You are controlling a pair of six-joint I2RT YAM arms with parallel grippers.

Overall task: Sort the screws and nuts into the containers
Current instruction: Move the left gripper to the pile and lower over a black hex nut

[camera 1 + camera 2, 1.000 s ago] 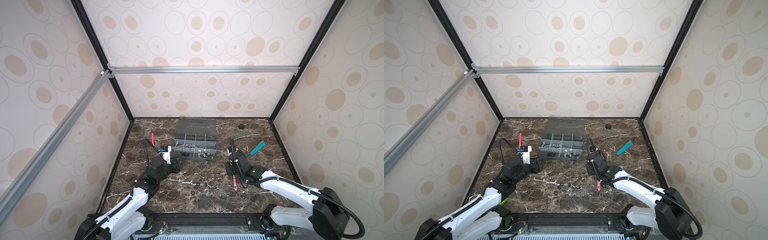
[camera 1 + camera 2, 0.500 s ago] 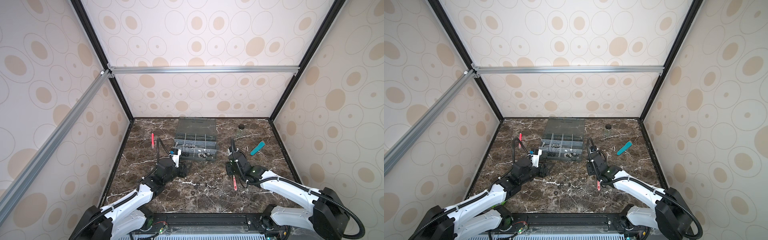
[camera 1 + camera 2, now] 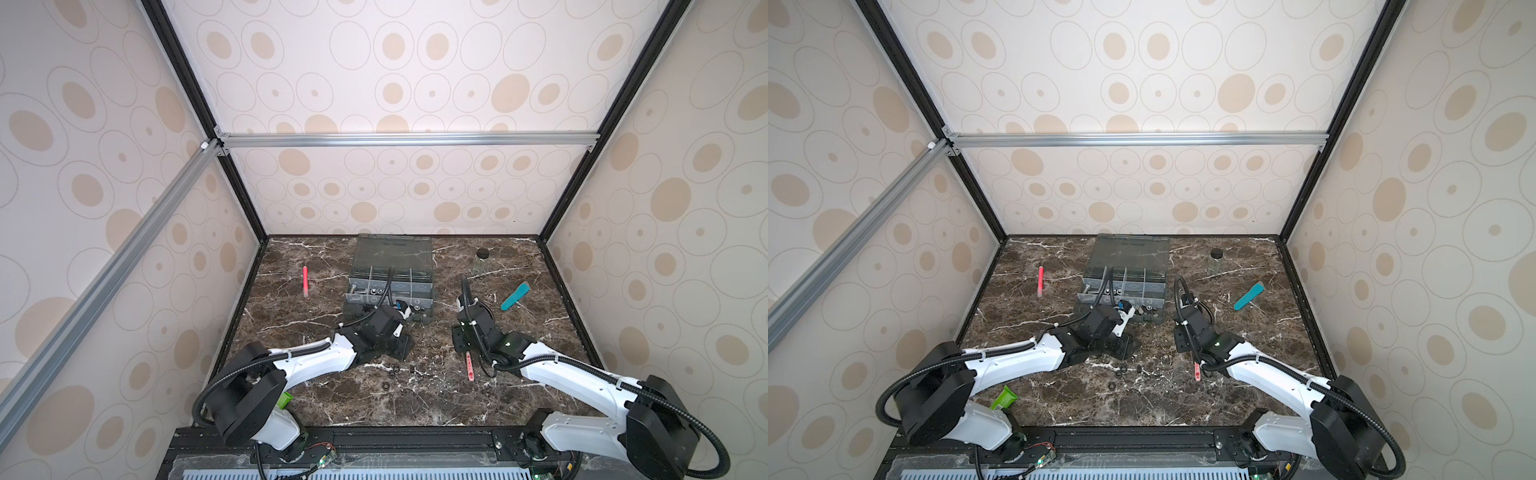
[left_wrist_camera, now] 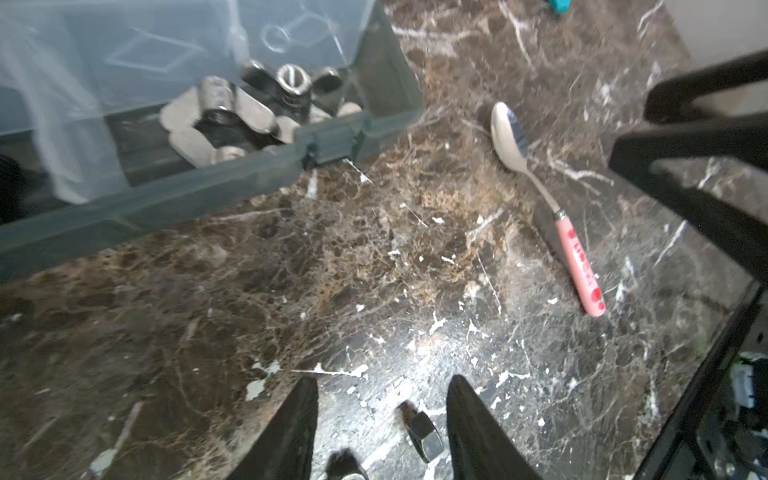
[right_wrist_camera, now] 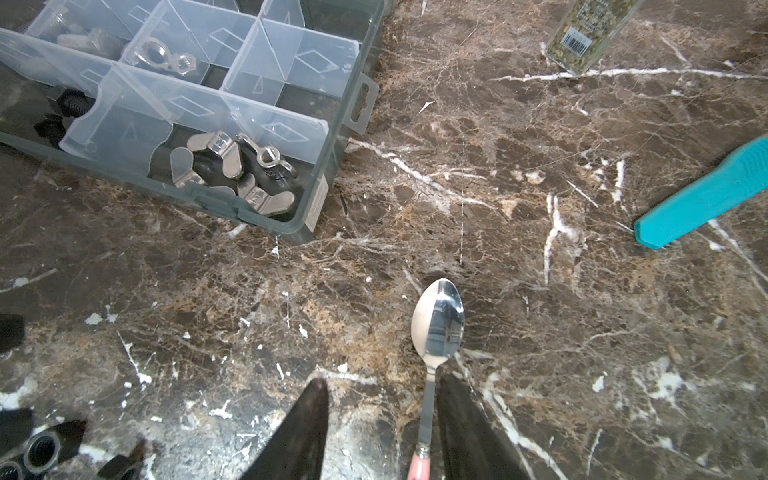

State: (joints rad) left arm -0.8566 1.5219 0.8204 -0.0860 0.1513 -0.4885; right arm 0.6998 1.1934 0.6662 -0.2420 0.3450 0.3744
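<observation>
Spoon [image 5: 438, 324] between parted fingers [image 5: 469, 436], wing nuts [image 5: 232, 170] in compartment [image 5: 309, 208]

Both top views are lit brightly and evenly from above; the walls [image 3: 395, 62] are washed pale, and only soft shadows are cast on the table [image 3: 415, 399]. Wide-angle stretching is seen at the edges. In the left wrist view the box [image 4: 208, 195] is smeared by blur, and glare is thrown on the near marble. The right wrist view is sharper; the spoon [image 5: 438, 328] is mirror-bright.
</observation>
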